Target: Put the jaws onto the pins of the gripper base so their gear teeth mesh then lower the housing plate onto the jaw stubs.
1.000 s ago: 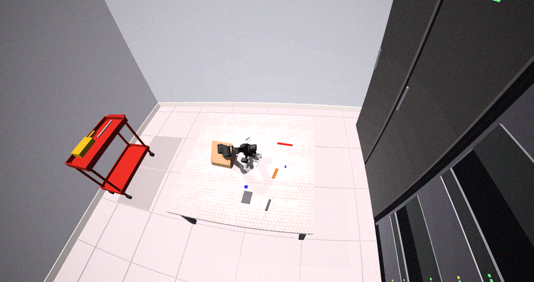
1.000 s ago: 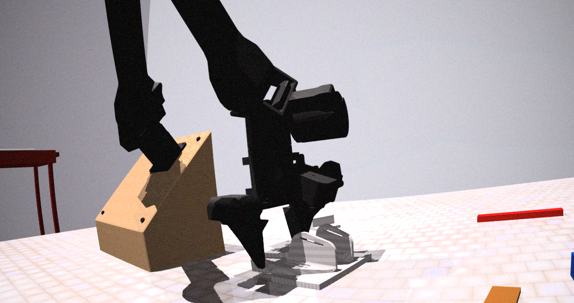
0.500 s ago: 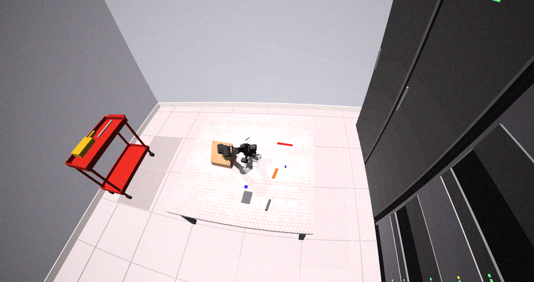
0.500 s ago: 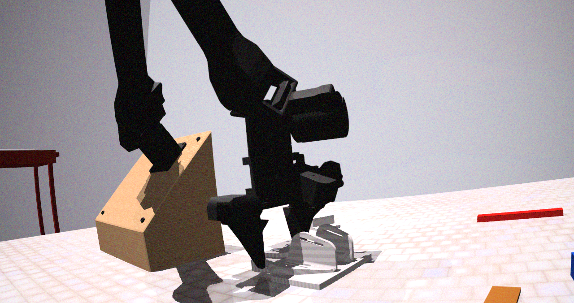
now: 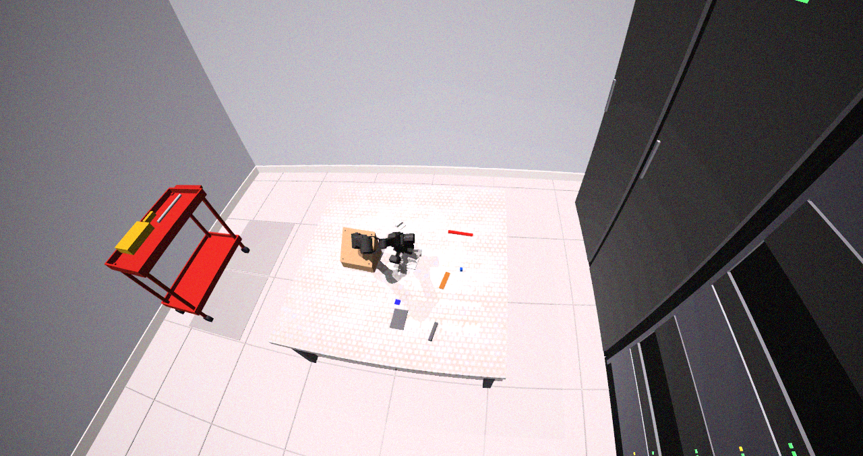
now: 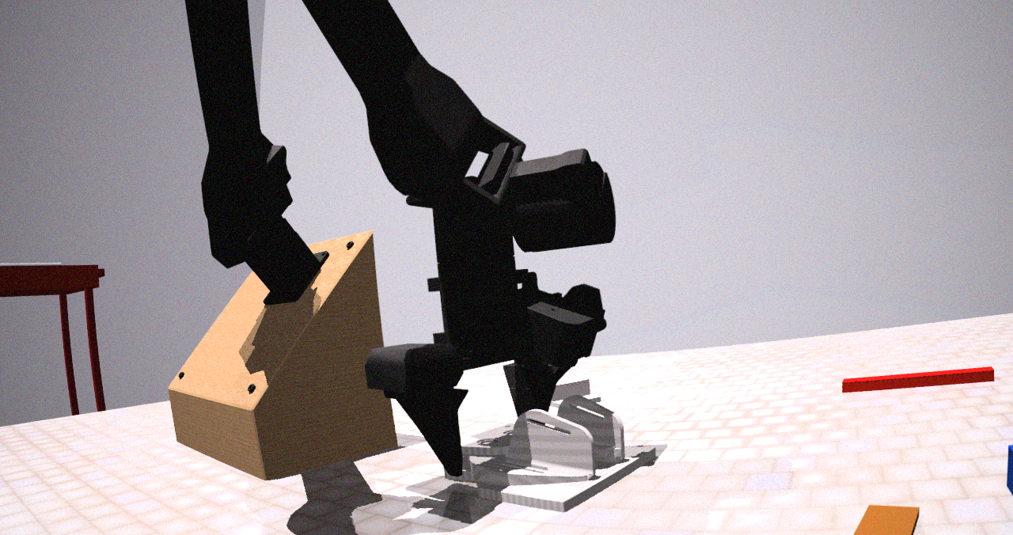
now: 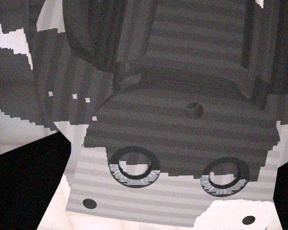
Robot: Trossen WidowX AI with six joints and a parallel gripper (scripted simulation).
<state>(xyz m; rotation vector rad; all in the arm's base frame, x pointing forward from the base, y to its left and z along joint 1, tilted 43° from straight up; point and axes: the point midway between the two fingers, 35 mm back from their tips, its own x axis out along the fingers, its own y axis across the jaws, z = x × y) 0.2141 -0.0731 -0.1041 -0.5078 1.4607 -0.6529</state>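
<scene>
My gripper (image 6: pixel 495 444) (image 7: pixel 174 156) is open, low over the assembly, with one finger at either side of the housing plate. The housing plate (image 7: pixel 176 131) lies between the fingers, half in shadow; it looks about flat, though its exact level is hard to judge. Its two round holes show pale toothed rings and the round stub tops inside. Two pale jaws (image 6: pixel 559 446) (image 6: pixel 610 436) stand side by side on the pale gripper base (image 6: pixel 559 492). The mesh of their gear teeth is hidden under the plate.
The arm stands on a wooden wedge block (image 5: pixel 359 261) (image 6: pixel 325 383). A red bar (image 5: pixel 460 233) (image 6: pixel 917 379), an orange block (image 5: pixel 444 280) (image 6: pixel 886 520), small blue blocks (image 5: pixel 396 301) (image 5: pixel 461 269), a grey plate (image 5: pixel 398 318) and a dark bar (image 5: pixel 433 331) lie on the table.
</scene>
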